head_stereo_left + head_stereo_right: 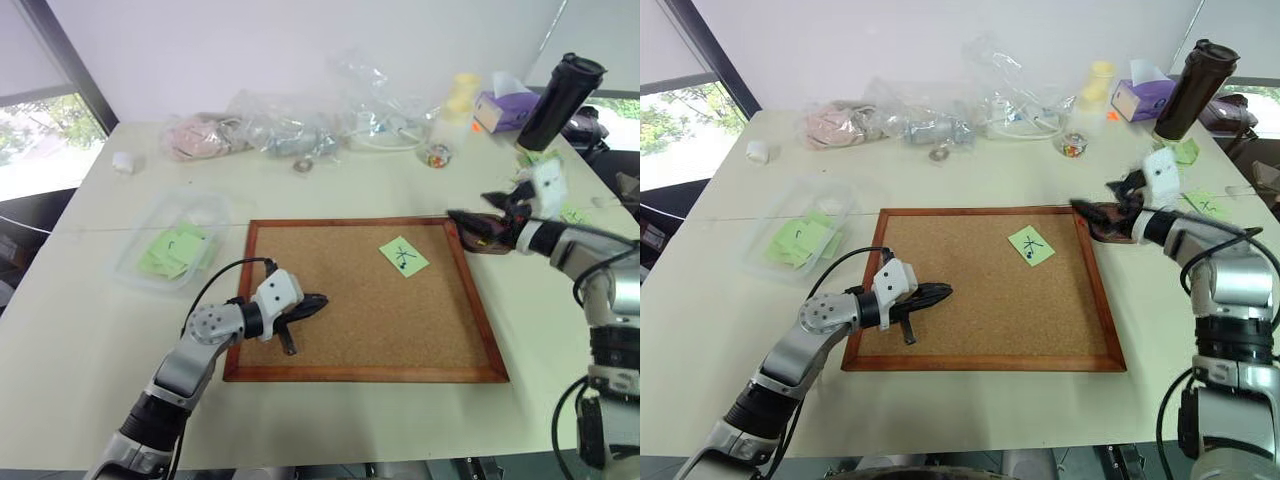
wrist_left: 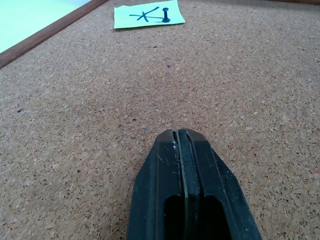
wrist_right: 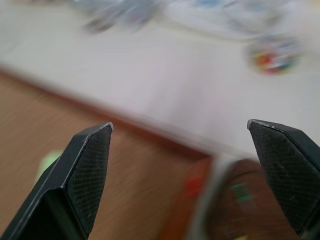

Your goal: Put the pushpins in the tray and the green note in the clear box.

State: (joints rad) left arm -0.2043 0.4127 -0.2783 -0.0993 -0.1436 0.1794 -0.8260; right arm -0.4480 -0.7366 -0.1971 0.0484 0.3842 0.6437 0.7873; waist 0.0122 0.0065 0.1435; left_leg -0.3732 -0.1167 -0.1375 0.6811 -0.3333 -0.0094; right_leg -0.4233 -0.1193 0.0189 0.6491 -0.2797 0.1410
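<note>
On the corkboard [image 1: 365,300], one pin [image 2: 165,13] fixes the green note [image 1: 403,257]. Right hand [image 3: 180,150], fingers apart, hovers by the tray [image 1: 1110,222]; left hand [image 2: 189,145] rests closed. Pulling the pin crookedly risks tearing the note.

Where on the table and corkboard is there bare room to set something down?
Free: the corkboard between the shut left tool and the green note, and the table strip between corkboard and plastic bags. Crowded: the back edge, and the tray corner beside the open right tool.
</note>
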